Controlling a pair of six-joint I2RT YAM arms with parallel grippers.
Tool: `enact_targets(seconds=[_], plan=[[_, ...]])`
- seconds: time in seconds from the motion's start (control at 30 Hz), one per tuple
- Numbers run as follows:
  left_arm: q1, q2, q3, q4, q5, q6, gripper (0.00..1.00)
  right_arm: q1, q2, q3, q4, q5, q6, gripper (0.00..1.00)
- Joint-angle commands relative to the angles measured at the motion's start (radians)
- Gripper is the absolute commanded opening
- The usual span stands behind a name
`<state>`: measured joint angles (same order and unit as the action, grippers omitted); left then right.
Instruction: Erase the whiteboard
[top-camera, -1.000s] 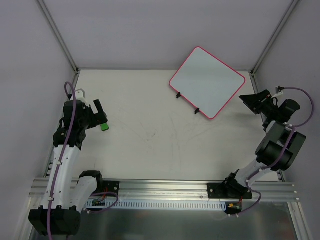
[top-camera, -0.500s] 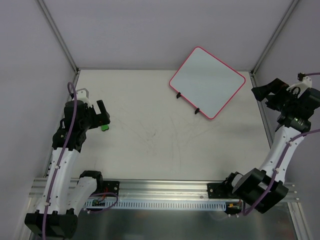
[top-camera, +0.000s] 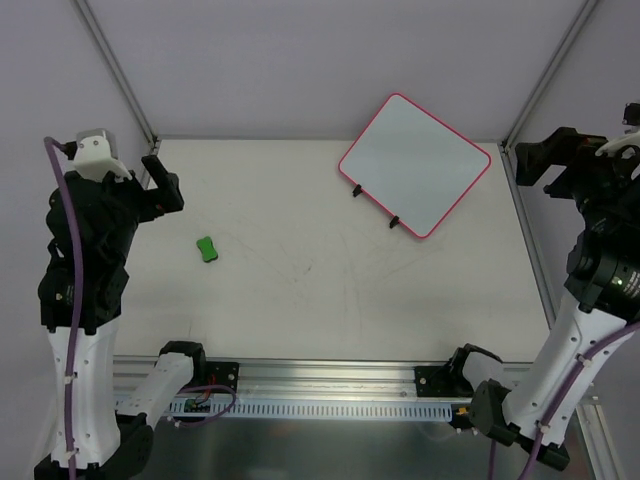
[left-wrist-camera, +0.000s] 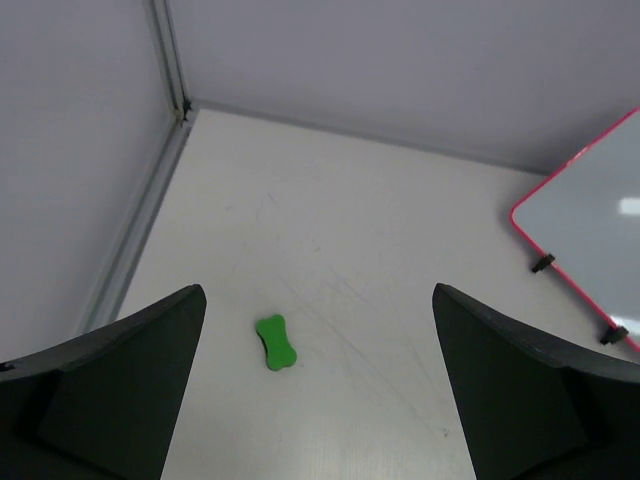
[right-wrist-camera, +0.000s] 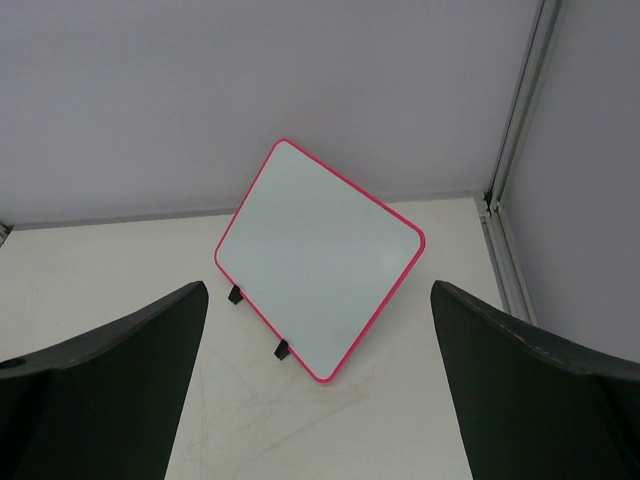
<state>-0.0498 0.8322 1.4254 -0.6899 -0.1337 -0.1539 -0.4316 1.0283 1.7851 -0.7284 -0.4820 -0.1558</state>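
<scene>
Left gripper (top-camera: 158, 190): jaws spread wide, empty, hanging above the table's (top-camera: 300, 300) 9 o'clock edge; still moving.
Green bone-shaped eraser (top-camera: 207, 248): loose on the table, at the gripper's 5 o'clock.
Whiteboard (top-camera: 415, 165): 1 o'clock corner, propped on two black feet; no writing visible, seemingly wiped.
Right gripper (top-camera: 545, 160): spread wide, empty, at the board's 3 o'clock.
Views: left wrist shows the eraser's outline; right wrist shows the whole board face; only the top view shows both arms.

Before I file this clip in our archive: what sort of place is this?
Probably a lab robot test cell: a white tabletop boxed in by plain grey panels, a left arm and right arm bolted to an aluminium rail, with a whiteboard and green eraser set out.
</scene>
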Motion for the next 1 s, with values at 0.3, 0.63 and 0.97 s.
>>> enact_targets(seconds=[0.3,0.63,0.97], plan=[[-0.1,-0.002,0.334,-0.056,-0.205,0.145,0.99,0.263,-0.04,0.195,-0.074,0.358,-0.14,0.99],[-0.14,-0.005,0.402,-0.053,-0.245,0.165,0.99,0.32,-0.082,0.192,-0.032,0.415,-0.159,0.99],[-0.159,0.018,0.454,-0.053,-0.254,0.166,0.99,0.327,-0.091,0.188,-0.019,0.401,-0.166,0.99]])
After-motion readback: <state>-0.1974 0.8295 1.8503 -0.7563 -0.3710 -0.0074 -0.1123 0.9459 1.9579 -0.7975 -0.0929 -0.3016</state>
